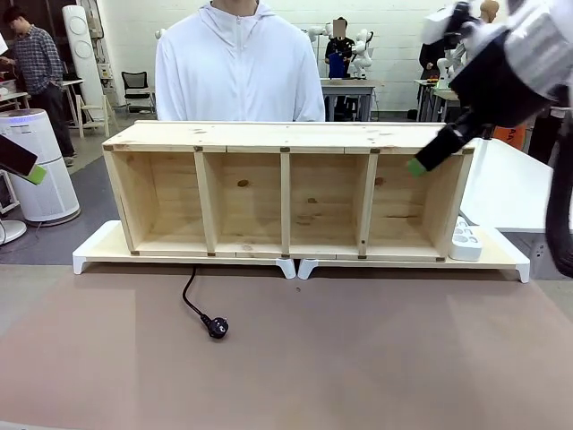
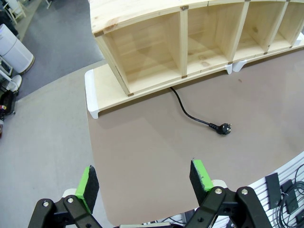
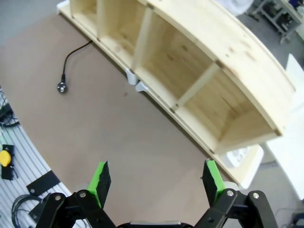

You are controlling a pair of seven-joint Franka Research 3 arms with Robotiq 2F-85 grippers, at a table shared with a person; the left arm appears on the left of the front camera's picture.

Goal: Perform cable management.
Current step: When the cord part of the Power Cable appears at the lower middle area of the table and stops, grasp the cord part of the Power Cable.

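The cable point(image 1: 188, 294) is lying loose on the brown tabletop point(image 1: 376, 367). It is coming out from under the front edge of the left white stand point(image 1: 97, 246), below the shelf's second compartment from the robot's left. From there it is curling toward the robot and ending in its round black plug point(image 1: 218, 328), which is resting flat on the table. Where the cord's other end is running cannot be told, since it is hidden behind the stand.

Nothing is touching the cord. The left gripper point(image 2: 144, 178) is hovering above the table's near left side with its green-padded fingers spread wide and nothing between them. The cable point(image 2: 187, 111) and plug point(image 2: 223, 128) are lying well ahead of it. The right gripper point(image 3: 159, 178) is also hanging wide open and empty, high over the right half of the table. In the front view it is showing in front of the rightmost compartment of the wooden four-compartment shelf point(image 1: 286, 136). From its wrist the plug point(image 3: 61, 87) is sitting far off.

A white power strip point(image 1: 466, 240) is sitting just beside the shelf's right end. A person in a white hoodie point(image 1: 240, 72) is standing behind the shelf.

Judging by this, the tidying is looking barely begun. The cord is not gripped, routed or plugged in. Picking it up and guiding it, presumably toward the power strip, is all left to do.
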